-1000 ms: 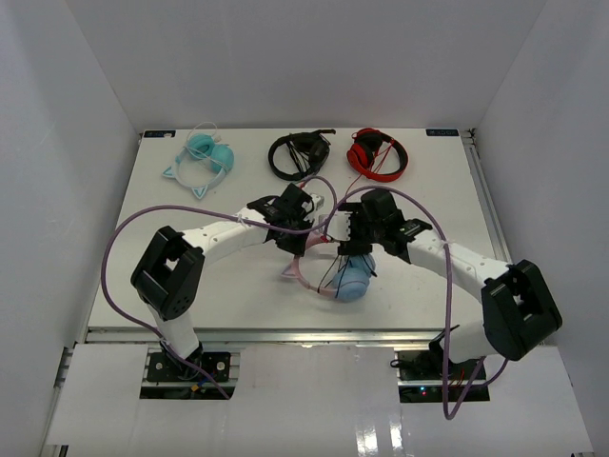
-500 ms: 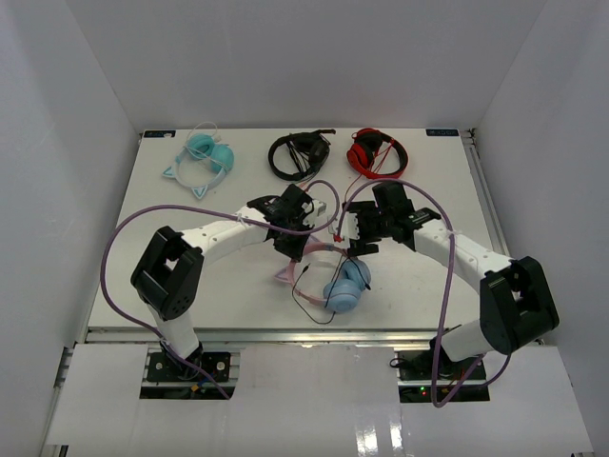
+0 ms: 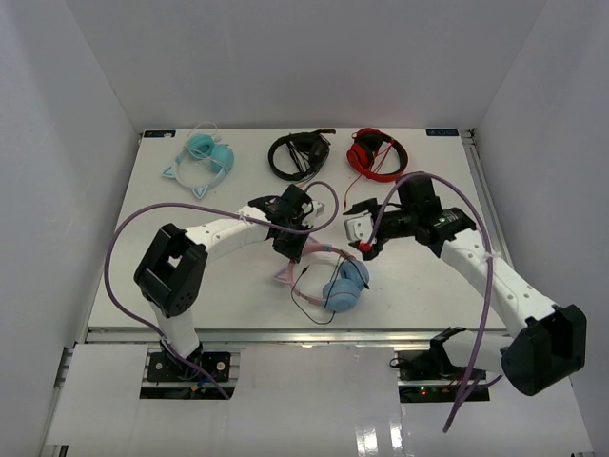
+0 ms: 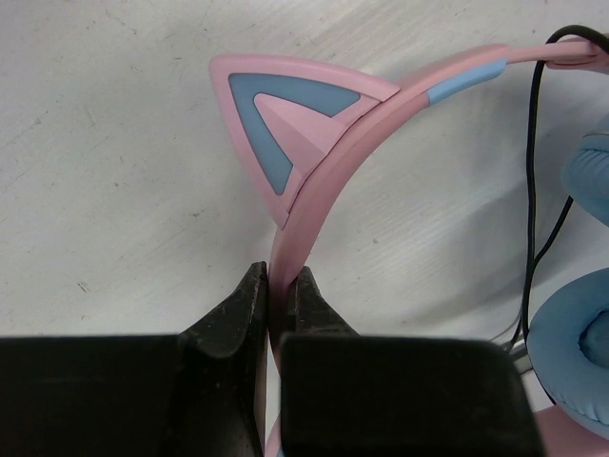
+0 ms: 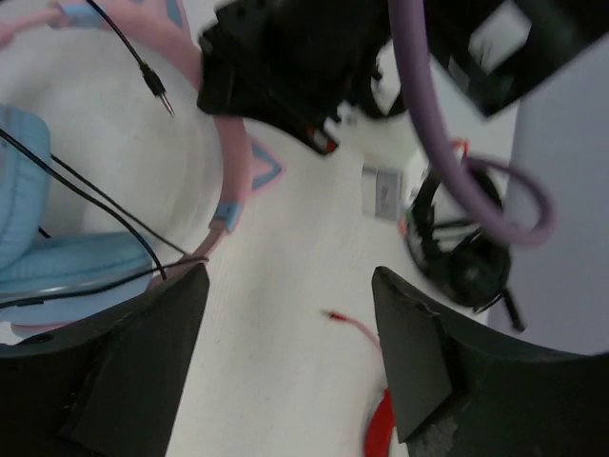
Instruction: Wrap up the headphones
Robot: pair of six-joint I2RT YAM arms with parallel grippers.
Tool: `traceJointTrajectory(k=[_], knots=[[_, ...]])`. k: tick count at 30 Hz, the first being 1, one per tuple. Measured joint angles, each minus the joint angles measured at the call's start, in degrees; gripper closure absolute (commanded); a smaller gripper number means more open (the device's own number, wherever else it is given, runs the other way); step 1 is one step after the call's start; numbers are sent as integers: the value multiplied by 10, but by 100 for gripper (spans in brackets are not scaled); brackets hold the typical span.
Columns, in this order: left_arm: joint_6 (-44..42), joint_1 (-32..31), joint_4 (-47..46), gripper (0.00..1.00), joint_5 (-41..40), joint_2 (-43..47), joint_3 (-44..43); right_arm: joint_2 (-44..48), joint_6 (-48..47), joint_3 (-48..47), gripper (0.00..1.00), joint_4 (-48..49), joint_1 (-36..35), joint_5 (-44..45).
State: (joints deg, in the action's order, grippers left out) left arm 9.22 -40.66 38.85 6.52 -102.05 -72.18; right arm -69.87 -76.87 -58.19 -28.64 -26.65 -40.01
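Observation:
The headphones lie on the table's near middle: pink cat-ear headband [image 3: 319, 250], light blue ear cups [image 3: 344, 284] and a thin black cable [image 3: 309, 297] curling loose in front. My left gripper [image 3: 293, 240] is shut on the headband [image 4: 319, 176], just below the cat ear [image 4: 285, 124]. Beside the band, the cable [image 4: 531, 190] runs down to an ear cup [image 4: 571, 352]. My right gripper [image 3: 358, 231] hovers open just right of the headband, holding nothing. Its view shows the band [image 5: 233, 162], the cable's plug [image 5: 157, 90] and a cup [image 5: 57, 257] at left.
Along the back edge lie teal cat-ear headphones [image 3: 203, 157], black headphones [image 3: 298, 152] and red headphones [image 3: 376, 152]. A thin red cable end [image 5: 352, 324] lies on the table between my right fingers. White walls enclose the table on three sides.

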Motion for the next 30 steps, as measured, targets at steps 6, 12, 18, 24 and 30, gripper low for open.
traceJointTrajectory(k=[6,12,18,24,30], knots=[[2,1,1,100,2,-9,-3,7,-87,-4,44,-32,-127,-25],[3,1,0,100,8,-9,-8,-71,-115,-4,47,-33,-220,45],[3,1,-1,100,22,-9,-8,-124,-121,-11,49,-9,-264,124],[3,1,-1,100,30,-9,-8,-174,-125,-27,56,12,-298,181],[3,3,-1,100,31,-9,-8,-205,-127,-39,81,18,-313,210]])
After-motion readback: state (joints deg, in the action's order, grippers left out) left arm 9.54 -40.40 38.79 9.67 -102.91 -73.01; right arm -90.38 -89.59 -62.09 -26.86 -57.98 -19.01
